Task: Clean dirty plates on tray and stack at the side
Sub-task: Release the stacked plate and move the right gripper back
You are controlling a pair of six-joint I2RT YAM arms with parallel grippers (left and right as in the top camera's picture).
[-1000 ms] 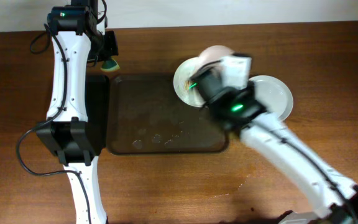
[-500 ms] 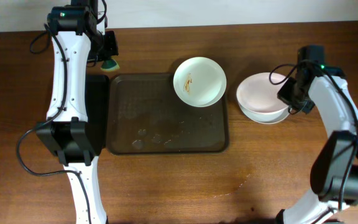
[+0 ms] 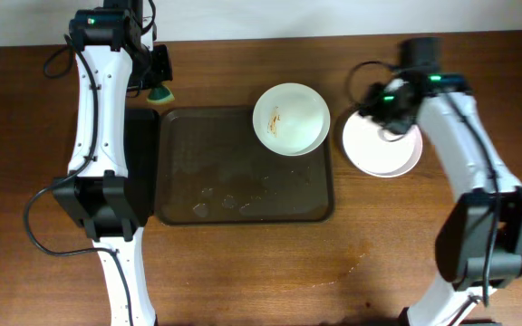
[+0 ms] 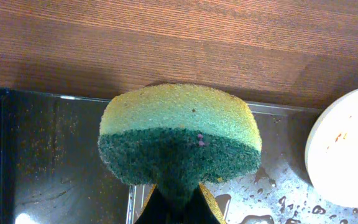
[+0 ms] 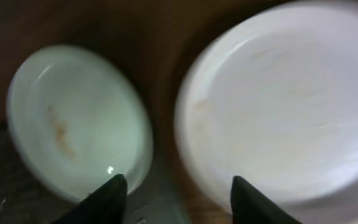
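Work looks well along, as I judge it: one smeared plate is left on the far right corner of the tray, while the white stack rests on the bench just beside the tray. The left hand is clamped on a sponge, porous yellow foam over coarse green scrub. The right hand hovers between plate and stack, fingers apart, empty. Plates are glossy, round and shallow; the tray is dark, wet and round-cornered.

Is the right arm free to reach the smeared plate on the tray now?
Probably yes: the right claw hangs open and empty beside the smeared plate, with nothing between them.
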